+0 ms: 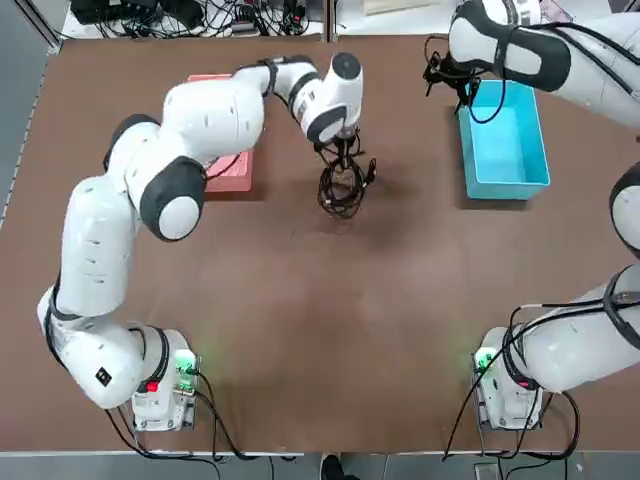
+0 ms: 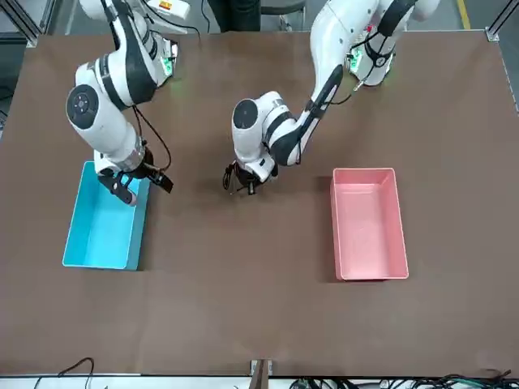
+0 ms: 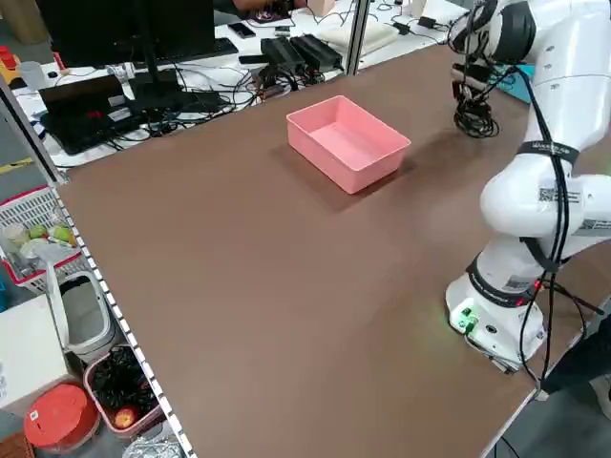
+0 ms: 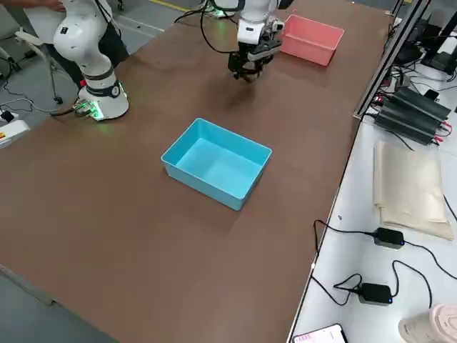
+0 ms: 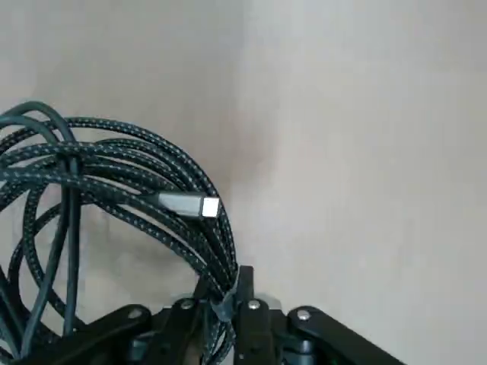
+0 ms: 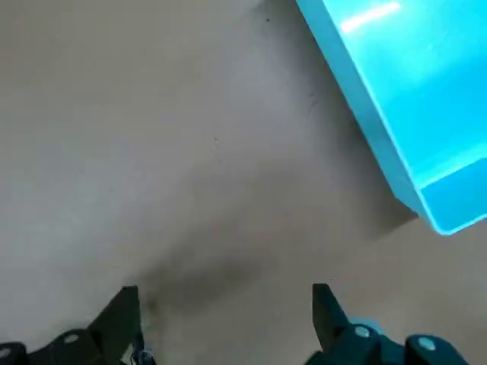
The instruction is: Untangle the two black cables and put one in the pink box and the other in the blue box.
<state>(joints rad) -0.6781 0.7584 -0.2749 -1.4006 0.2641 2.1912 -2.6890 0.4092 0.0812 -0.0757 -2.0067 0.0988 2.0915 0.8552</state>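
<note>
Over the tbl, btwn the two boxes and nearer the pink one, you've got your L gripper clenched on the two black cables, both in one tangle. The bunch hangs below the fingers in loops, w/ a metal plug lying across the coils. In the L wrist view one cord is speckled & braided, the other smooth and plain, its strands crossing the braided loops. Neither cable is in a box.

Your R gripper is released, fingers wide apart w/ nothing btwn them, above the tbl near the blue box. In the top view it's at the box's L side, toward the far end; the R wrist view has bare tabletop below the fingers & the box off to one side.

Pink box sits upright on your L, w/ part of the L arm over it in the top view; blue box sits upright on your R. Behind the robot you've a person's legs, dark trousers, at the tbl's edge.
</note>
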